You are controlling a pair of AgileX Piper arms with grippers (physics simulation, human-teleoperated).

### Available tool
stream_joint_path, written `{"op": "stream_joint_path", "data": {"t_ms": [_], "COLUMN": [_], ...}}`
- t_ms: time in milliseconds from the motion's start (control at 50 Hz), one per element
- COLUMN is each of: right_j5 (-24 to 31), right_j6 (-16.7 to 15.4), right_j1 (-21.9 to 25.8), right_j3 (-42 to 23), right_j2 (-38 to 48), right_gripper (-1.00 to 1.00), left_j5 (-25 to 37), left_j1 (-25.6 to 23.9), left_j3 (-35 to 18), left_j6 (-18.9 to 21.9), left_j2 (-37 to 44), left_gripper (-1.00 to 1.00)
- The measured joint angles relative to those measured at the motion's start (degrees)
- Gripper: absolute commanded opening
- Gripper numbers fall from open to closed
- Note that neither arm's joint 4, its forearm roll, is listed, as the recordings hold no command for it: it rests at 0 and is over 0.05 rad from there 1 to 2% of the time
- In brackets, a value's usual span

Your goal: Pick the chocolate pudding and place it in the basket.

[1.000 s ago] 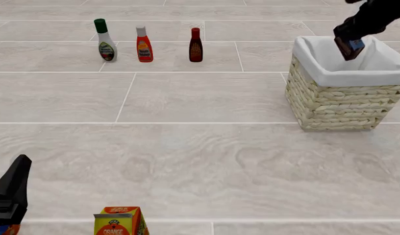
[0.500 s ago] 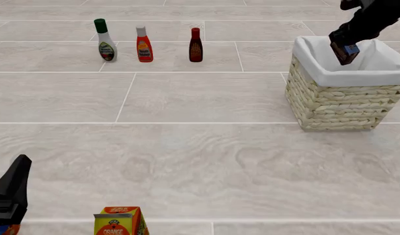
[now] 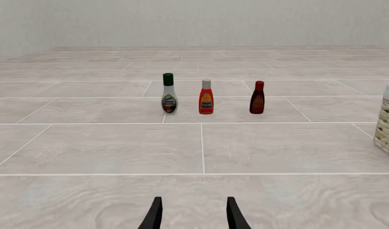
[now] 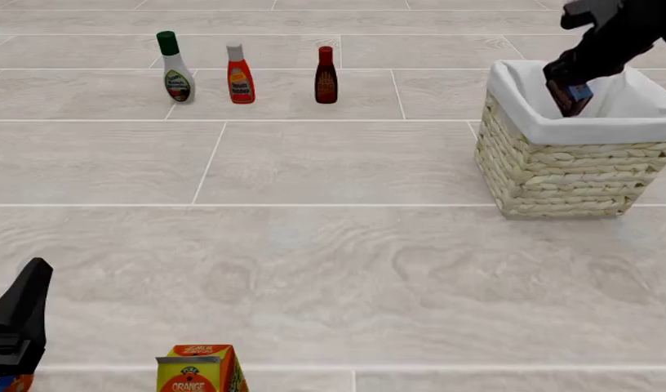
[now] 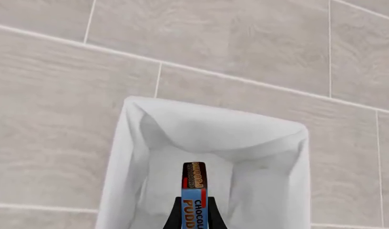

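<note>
1. Your right gripper (image 4: 570,91) is clamped on the chocolate pudding (image 5: 195,194), which hangs over the open mouth of the basket (image 4: 561,175), its lower end about level with the white liner (image 5: 213,129).
2. In the right wrist view the carton sits roughly centred between the liner walls, so you have clearance on each side; go straight down rather than sideways, so the carton does not catch the cloth.
3. Let go only once the carton is well below the rim, so it drops a short way and does not tip out.
4. Your left gripper (image 3: 193,215) sits idle with its fingers apart and nothing between them, well apart from the basket; leave it there.
5. The basket floor is hard to make out beneath the carton, so judge depth from the front view.
6. The right fingers show on both sides of the carton in the wrist view.
7. The orange juice carton (image 4: 200,369) is cut off at the front view's lower edge.
</note>
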Motion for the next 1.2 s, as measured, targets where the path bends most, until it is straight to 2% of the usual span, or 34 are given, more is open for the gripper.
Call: {"op": "stream_joint_path", "data": {"t_ms": [1200], "right_j5": [-5.9], "right_j6": [1.2], "right_j1": [-0.7], "right_j3": [4.6], "right_j2": [4.1], "right_gripper": [-1.00], "left_j5": [0.0], "left_j1": [0.0], "left_j3": [0.0], "left_j6": [0.0], "left_j2": [0.0], "left_gripper": [1.00]}}
